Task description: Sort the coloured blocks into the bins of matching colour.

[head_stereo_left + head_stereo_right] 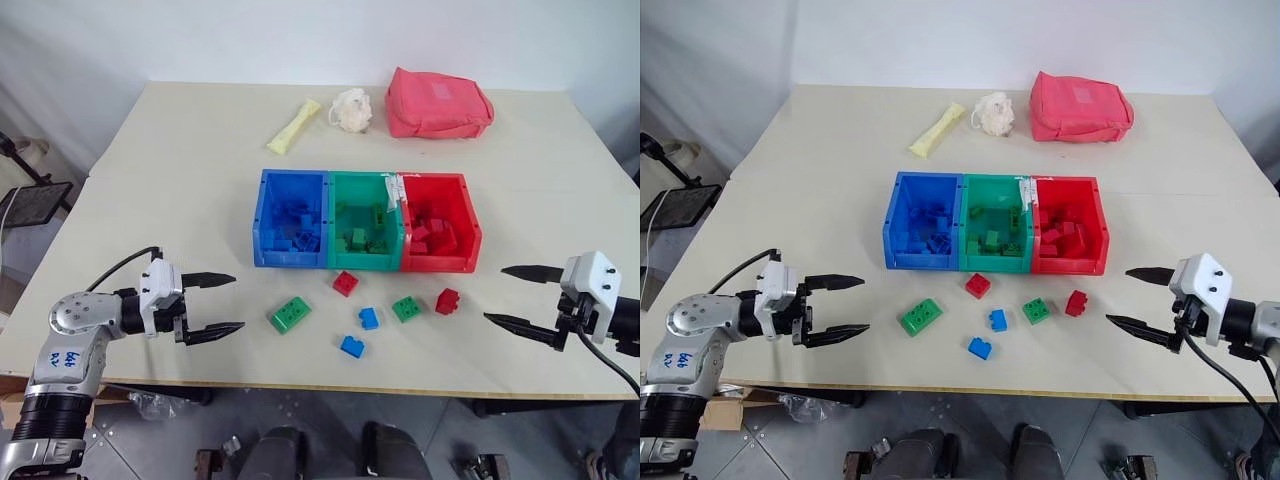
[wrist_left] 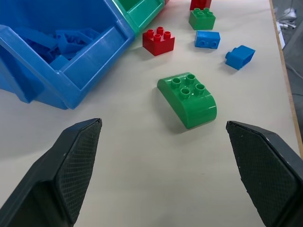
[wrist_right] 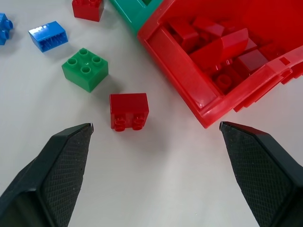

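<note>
While both pincers gape empty, heaped bricks hide the bins' floors.

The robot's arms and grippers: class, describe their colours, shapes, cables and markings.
Each gripper, left gripper and right gripper, has two black, pointed fingers with cross-hatched pads on a white block. The left arm is silver-grey with black joints, blue handwriting on its casing and a black cable looping behind. The right arm trails a black cable too.
</note>
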You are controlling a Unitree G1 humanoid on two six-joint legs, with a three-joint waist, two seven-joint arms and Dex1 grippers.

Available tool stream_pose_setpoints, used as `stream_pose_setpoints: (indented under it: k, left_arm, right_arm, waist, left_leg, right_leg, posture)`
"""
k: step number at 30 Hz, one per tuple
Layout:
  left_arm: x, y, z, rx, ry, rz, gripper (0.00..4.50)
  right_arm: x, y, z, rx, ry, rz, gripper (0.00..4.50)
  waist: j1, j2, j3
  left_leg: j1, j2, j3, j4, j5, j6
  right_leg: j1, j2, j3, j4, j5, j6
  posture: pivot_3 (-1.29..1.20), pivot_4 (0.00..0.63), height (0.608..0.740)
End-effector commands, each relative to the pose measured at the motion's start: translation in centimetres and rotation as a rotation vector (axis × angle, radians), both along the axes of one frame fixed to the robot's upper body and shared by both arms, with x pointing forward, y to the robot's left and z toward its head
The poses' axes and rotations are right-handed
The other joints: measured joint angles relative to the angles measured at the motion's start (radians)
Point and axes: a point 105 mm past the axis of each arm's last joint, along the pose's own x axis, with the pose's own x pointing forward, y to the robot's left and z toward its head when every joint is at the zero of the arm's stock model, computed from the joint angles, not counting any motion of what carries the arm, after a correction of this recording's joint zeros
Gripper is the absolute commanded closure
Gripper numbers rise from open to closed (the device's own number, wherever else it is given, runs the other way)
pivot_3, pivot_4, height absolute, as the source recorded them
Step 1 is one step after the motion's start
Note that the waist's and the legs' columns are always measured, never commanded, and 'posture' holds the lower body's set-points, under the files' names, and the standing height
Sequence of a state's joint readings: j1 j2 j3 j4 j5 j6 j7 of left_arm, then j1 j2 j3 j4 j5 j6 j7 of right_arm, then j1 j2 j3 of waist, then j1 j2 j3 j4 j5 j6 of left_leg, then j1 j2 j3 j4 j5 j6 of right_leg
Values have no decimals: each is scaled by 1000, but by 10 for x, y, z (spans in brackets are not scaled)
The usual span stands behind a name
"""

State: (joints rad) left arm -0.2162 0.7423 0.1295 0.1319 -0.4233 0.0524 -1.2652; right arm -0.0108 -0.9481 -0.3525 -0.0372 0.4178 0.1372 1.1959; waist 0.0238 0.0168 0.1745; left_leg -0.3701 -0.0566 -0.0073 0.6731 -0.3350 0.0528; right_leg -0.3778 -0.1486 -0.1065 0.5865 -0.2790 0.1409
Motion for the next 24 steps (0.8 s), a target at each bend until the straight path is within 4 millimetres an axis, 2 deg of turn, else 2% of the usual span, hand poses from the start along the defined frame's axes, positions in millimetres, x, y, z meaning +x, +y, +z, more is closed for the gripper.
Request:
stream_pose_setpoints:
  k: [1,7,10,14,17,20,22,24]
  left_arm:
    - [1,-4,5,10,-17,-12,21]
    - [3,-10,7,-25,110,12,21]
    - [-1,-16,9,-34,50,-44,21]
    - [-3,-20,11,-59,-6,-84,21]
    - [-3,-19,12,-82,-42,-112,21]
    - [-5,-18,9,-88,-50,-135,21]
    - [-8,-18,7,-96,-38,-151,21]
    - [-13,-20,6,-108,-24,-169,21]
  right_arm:
    - [1,7,9,16,-35,11,0]
    - [9,11,13,43,-51,-21,0]
    - [7,11,12,38,-35,-27,0]
    - [-2,-4,8,-6,9,-49,0]
    - [-15,-24,10,-59,49,-86,0]
    - [-29,-34,9,-92,90,-105,0]
    - [-37,-36,6,-100,120,-108,0]
    - [-42,-25,4,-85,139,-80,0]
  waist:
    - [0,0,0]
    - [0,0,0]
    - [0,0,0]
    - [3,0,0]
    - [5,1,1]
    - [3,1,1]
    - [3,0,1]
    - [1,0,1]
  left_leg:
    - [0,0,0,0,0,0]
    - [0,0,0,1,0,0]
    - [0,0,0,1,0,0]
    - [0,0,-1,1,0,0]
    - [-1,-1,-1,1,0,0]
    - [-1,0,0,1,0,0]
    - [-1,1,0,1,0,0]
    - [-1,1,0,1,0,0]
  right_leg:
    - [0,0,0,0,0,0]
    - [0,0,0,1,0,0]
    - [0,0,0,1,0,0]
    - [0,0,0,1,0,0]
    - [0,0,0,0,0,0]
    - [1,1,-1,-1,0,0]
    - [1,0,0,-1,0,0]
    - [1,0,0,-1,0,0]
  posture:
    - [0,150,740]
    - [0,150,740]
    - [0,150,740]
    - [0,150,740]
    - [0,150,740]
    - [0,150,740]
    - [0,150,740]
    - [0,150,740]
